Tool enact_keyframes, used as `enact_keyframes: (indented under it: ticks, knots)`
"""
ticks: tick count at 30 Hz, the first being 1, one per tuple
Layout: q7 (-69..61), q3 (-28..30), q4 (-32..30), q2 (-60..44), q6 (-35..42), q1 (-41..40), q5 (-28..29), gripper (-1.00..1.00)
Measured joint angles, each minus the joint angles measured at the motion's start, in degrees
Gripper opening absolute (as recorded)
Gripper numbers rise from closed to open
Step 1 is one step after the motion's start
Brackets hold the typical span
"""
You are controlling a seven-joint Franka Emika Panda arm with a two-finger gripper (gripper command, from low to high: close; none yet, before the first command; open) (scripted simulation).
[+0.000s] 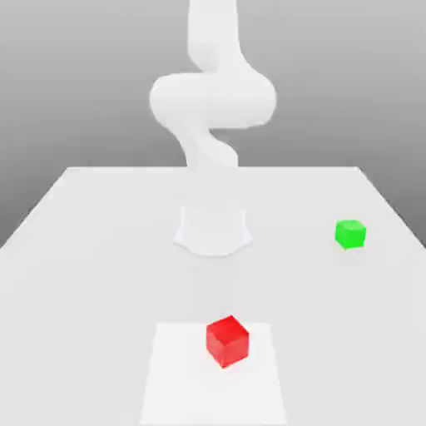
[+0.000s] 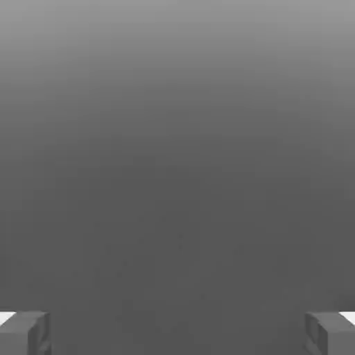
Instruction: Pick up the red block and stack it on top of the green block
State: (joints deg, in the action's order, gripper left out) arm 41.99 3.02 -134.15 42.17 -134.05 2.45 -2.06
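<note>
so claw wide open, red block & green block well apart

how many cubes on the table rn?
2. The red block sits near the front edge of the table, on a lighter square patch. The green block lies farther back, toward the exterior view's right. Nothing seems hidden.

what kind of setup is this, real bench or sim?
Looks like a simulated tabletop, not a real bench: a plain white table against a blank grey backdrop, a featureless white arm, and just a red block and a green block on it.
</note>
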Motion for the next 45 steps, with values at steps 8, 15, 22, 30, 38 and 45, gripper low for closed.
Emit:
enact_keyframes:
  ticks: [8,15,22,30,38,45]
  knots:
    - [-12.2,6.9,-7.6,-13.0,-7.1,7.2,-6.2,0.0]
    - [-21.2,9.2,-14.1,-24.3,-13.1,11.6,-9.7,0.0]
    - [-26.9,8.8,-20.7,-34.2,-19.6,13.4,-8.6,0.0]
    - [-25.5,8.3,-26.6,-41.5,-26.5,12.1,1.9,0.0]
    - [-27.4,7.5,-25.3,-46.6,-30.9,12.0,-0.1,0.0]
    - [-30.5,4.5,-24.8,-52.6,-36.0,10.1,-4.5,0.0]
